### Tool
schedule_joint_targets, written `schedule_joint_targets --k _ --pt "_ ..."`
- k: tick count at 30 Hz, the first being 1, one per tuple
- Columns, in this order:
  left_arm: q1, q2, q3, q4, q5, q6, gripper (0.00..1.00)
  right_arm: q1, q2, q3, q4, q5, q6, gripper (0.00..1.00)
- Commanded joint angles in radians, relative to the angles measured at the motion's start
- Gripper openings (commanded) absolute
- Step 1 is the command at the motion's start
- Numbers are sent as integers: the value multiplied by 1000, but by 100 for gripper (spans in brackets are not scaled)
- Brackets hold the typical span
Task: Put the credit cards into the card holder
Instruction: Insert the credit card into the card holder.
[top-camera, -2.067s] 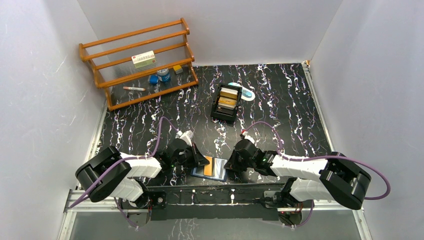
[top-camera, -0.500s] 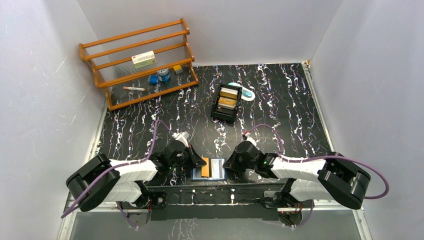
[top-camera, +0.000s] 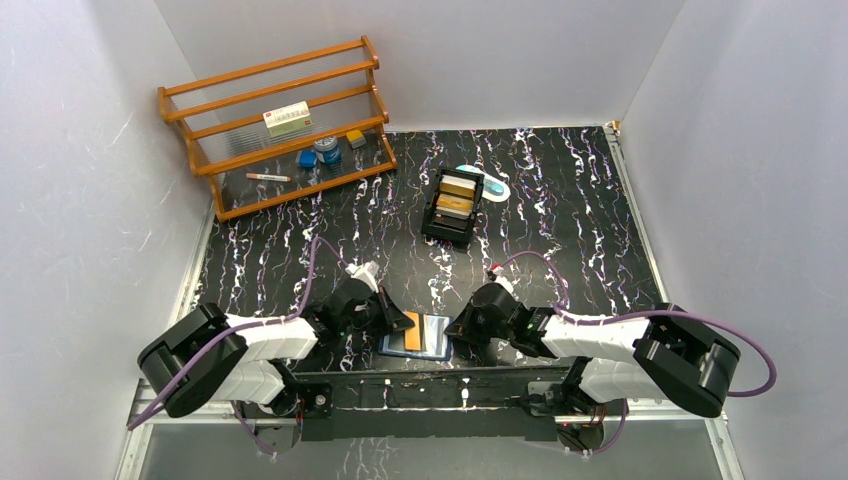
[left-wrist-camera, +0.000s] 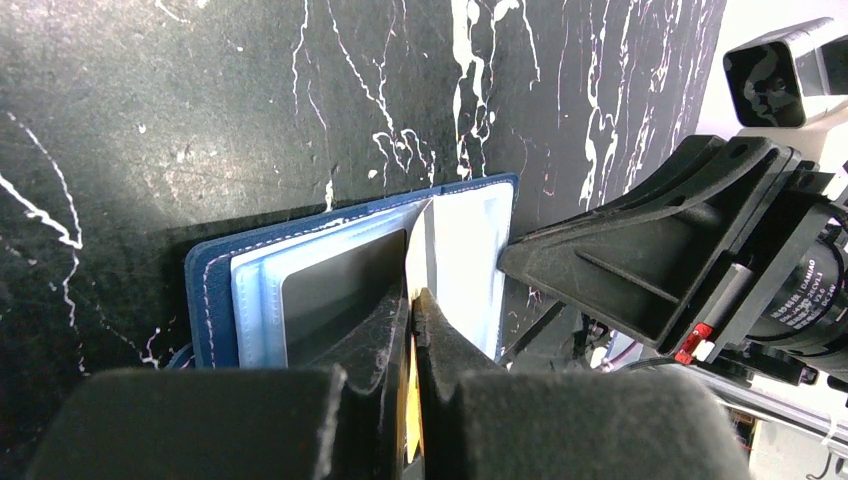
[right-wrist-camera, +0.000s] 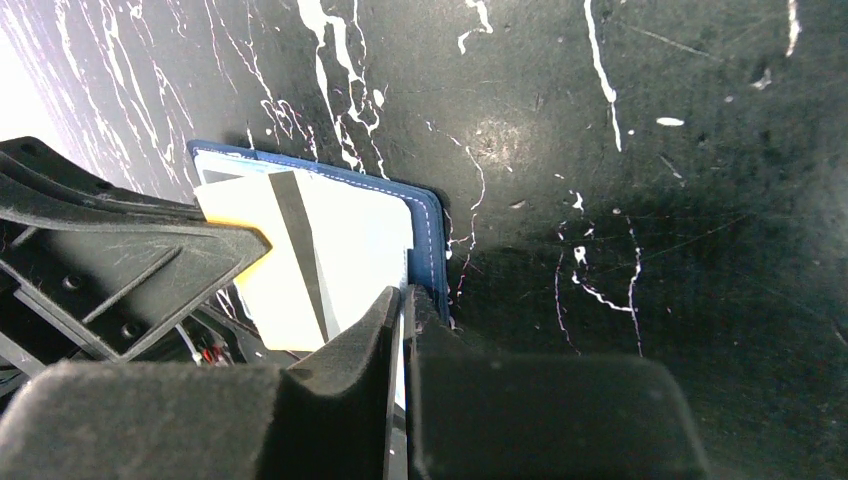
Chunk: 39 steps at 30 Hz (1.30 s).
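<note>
Since the frame half a second back, the left arm has drawn its elbow in toward the card holder, and less pale card face shows over it. The holder lies open between the two arms. The left gripper, on the holder's left, is pressed together on a gold credit card. Whether the card's leading edge is at or just inside a shiny pocket, I cannot tell. The right gripper, on the holder's right, pinches the holder's right-hand edge. More cards sit in the black tray, well beyond the holder.

Procedure: I keep the card flat and square to the pocket mouth, feed it straight toward the right gripper, and hold the right pinch firm. In my judgement a skewed corner will catch the pocket lip.
</note>
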<state>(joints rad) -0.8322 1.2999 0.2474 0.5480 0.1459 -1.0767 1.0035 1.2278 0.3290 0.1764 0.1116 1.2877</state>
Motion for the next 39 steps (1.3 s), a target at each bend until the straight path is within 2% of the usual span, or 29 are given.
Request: schedule_joint_targets --k 1,5,17,30,34,39 --pt "-5 -38 -18 -192 31 50 0 9 23 -13 -54 63 1 12" --pt "-5 -43 -6 -211 50 59 0 9 42 -16 -31 50 -8 12" --pt "-5 93 64 -192 113 82 0 9 2 -41 6 63 -13 12" --pt "-5 150 97 -167 144 87 0 9 -7 -29 -13 70 -11 13" --pt "-5 141 99 -172 138 72 15 8 -14 -22 -32 87 -5 13" --pt "-5 85 135 -303 94 76 34 9 -38 3 -81 62 -39 19"
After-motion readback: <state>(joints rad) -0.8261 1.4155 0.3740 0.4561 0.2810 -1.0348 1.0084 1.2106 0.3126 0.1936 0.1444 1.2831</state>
